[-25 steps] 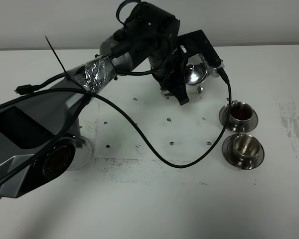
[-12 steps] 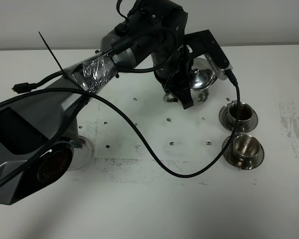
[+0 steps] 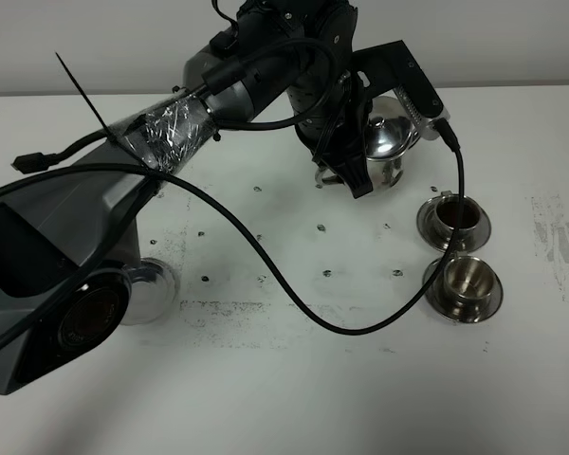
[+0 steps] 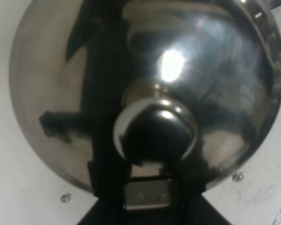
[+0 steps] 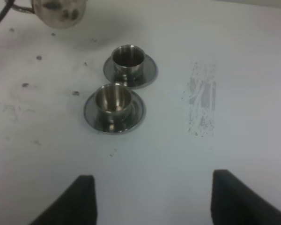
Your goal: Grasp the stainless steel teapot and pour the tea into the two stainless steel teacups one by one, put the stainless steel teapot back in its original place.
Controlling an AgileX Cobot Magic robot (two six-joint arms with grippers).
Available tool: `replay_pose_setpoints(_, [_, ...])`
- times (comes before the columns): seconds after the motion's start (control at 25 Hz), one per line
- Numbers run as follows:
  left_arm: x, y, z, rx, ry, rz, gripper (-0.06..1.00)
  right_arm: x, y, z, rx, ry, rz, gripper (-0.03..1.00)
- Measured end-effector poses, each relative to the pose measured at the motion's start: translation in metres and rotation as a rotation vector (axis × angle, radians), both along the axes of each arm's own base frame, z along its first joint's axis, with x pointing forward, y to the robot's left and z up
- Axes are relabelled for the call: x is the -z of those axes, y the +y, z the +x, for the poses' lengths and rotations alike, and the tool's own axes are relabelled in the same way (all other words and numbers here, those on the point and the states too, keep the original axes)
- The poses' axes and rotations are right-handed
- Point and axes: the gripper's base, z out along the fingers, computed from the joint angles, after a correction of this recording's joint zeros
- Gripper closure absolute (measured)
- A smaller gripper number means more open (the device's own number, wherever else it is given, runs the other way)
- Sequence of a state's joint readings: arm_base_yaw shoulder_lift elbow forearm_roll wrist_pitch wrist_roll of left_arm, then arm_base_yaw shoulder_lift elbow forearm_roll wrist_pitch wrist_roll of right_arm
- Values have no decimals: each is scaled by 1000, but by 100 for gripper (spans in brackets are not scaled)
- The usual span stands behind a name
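Steel pot: the stainless steel teapot [image 3: 387, 140] hangs tilted over the white table [image 3: 294, 389], near the far teacup [image 3: 455, 216]. Its domed lid and knob fill the left wrist view [image 4: 145, 70].
Left gripper: we judge the left gripper [image 3: 351, 175] clamped on the pot at its handle side. The jaws are mostly hidden behind the gripper's body, but it appears to ride clear of the table.
Right gripper: the right gripper [image 5: 154, 199] is spread wide, grasps nothing, and hovers short of the cups.
Far teacup: it holds reddish-brown tea [image 3: 457, 220].
Near teacup: the near teacup [image 3: 463, 277] looks dry inside, so we take its pour to be next.
Risk, spill: the two saucers sit just beside each other. A spout aimed slightly off would splash the table or overfill the far cup.
Risk, cable: the black cable [image 3: 266, 254] drops from the wrist past the far cup's rim. Swinging toward the near cup could drag it across and tip a cup.
Risk, grip: polished steel may swivel in the jaws as the pot tilts.
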State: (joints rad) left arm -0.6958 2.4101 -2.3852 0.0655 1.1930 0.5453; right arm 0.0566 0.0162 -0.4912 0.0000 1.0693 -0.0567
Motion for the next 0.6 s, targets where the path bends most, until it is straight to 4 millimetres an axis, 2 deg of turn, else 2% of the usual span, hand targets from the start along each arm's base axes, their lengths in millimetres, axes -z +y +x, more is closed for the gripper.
replay_pose_setpoints(0.44, [-22, 10, 0, -20, -26, -32, 76, 0, 0, 0, 0, 0, 0, 46])
replay_pose_setpoints(0.6, [-21, 17, -7, -17, -35, -35, 76, 0, 0, 0, 0, 0, 0, 46])
